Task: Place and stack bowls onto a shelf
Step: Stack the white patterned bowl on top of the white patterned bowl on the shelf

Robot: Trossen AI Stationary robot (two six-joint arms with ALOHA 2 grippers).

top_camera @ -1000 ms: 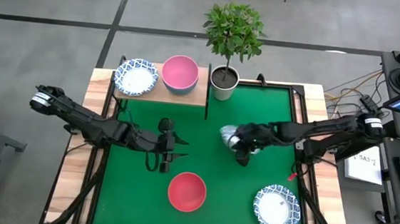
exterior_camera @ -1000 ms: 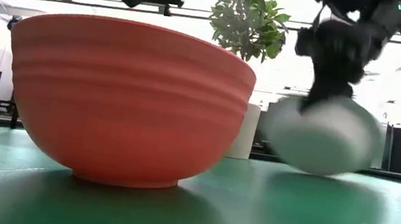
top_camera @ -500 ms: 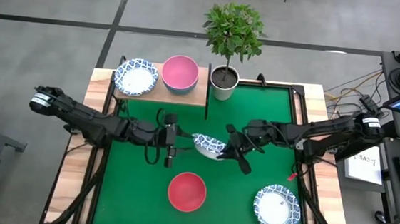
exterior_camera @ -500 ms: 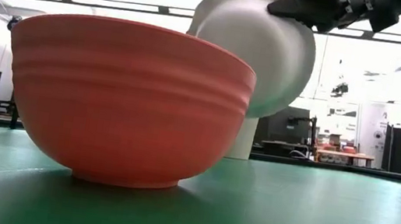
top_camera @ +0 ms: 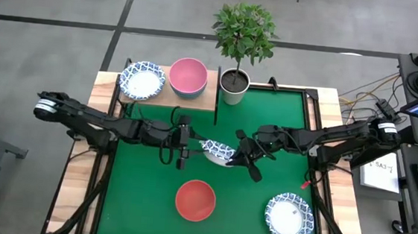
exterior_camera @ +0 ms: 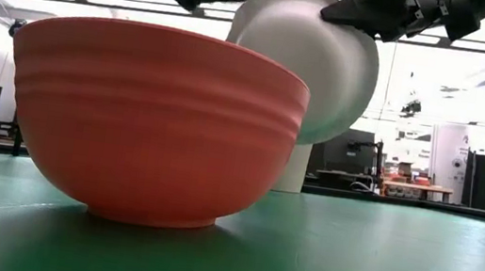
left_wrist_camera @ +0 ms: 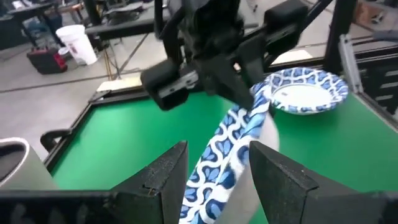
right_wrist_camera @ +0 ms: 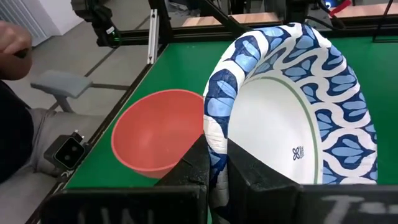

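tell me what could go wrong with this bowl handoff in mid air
The right claw pinches only the rim of the patterned bowl, held tilted above the mat; it could slip before the open left claw, straddling the opposite rim, closes. If dropped, it may land on the mat below.

A small dark maker's mark (right_wrist_camera: 299, 153) stands printed inside the white well of the blue-patterned bowl (right_wrist_camera: 292, 118), too small to read. A white sheet (top_camera: 381, 173) lying beside the worktop bears handwriting that cannot be made out. No other text is legible.
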